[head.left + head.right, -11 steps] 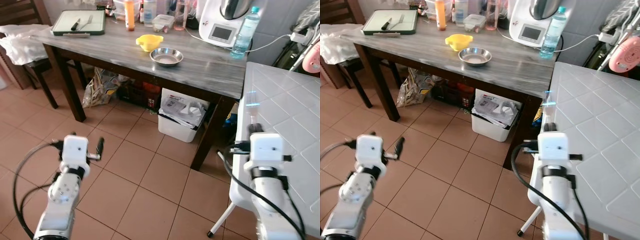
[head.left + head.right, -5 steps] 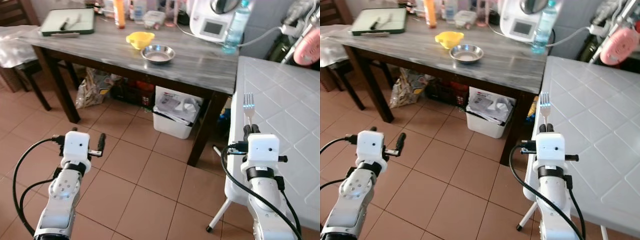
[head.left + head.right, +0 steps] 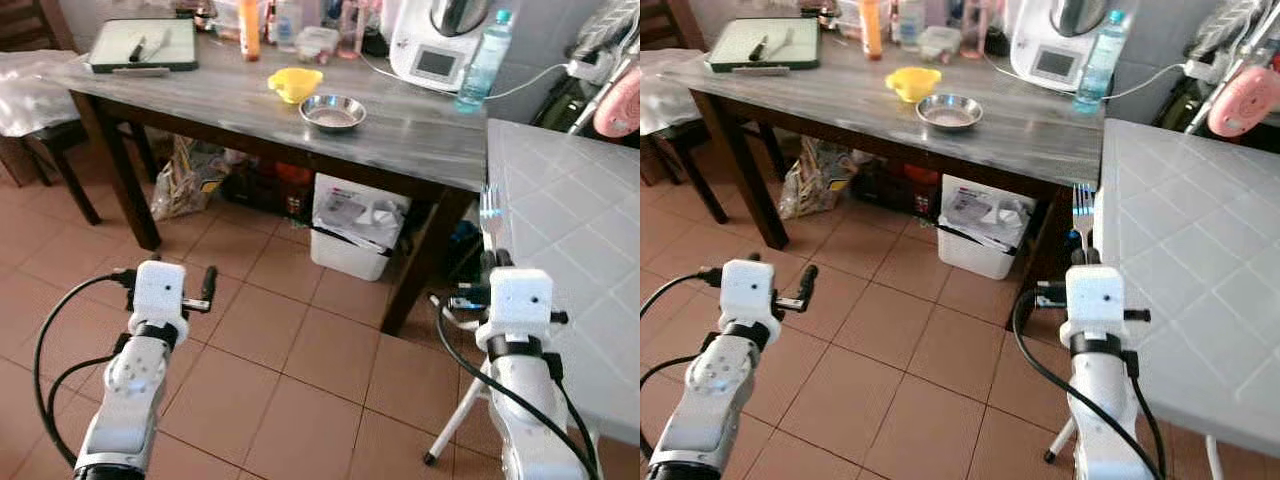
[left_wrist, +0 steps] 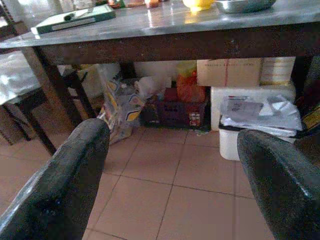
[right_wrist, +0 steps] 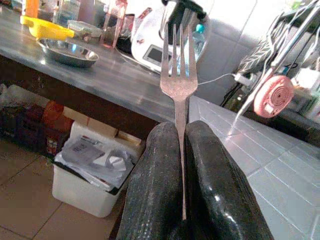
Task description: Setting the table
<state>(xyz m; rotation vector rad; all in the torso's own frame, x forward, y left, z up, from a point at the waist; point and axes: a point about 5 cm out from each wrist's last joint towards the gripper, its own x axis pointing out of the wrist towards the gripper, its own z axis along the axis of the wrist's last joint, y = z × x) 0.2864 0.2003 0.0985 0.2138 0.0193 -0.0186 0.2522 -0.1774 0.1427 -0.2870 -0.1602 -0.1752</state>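
Note:
My right gripper (image 3: 497,258) is shut on the handle of a metal fork (image 3: 490,212), which lies about level with its tines forward. In the right wrist view the fork (image 5: 178,75) rises from between the two black fingers (image 5: 150,170). It is held at the near left edge of the white tiled table (image 3: 570,230). My left gripper (image 4: 172,135) is open and holds nothing, high over the tiled floor and pointing at the wooden table (image 3: 400,130).
The wooden table carries a metal bowl (image 3: 333,112), a yellow bowl (image 3: 296,84), a green tray (image 3: 140,45) with cutlery, a water bottle (image 3: 482,60) and a kitchen appliance (image 3: 440,40). A white bin (image 3: 360,230) stands under it. A chair (image 3: 40,90) is far left.
The whole picture has shifted as the camera moved. The fork stays about level in my right gripper, and my left gripper stays open.

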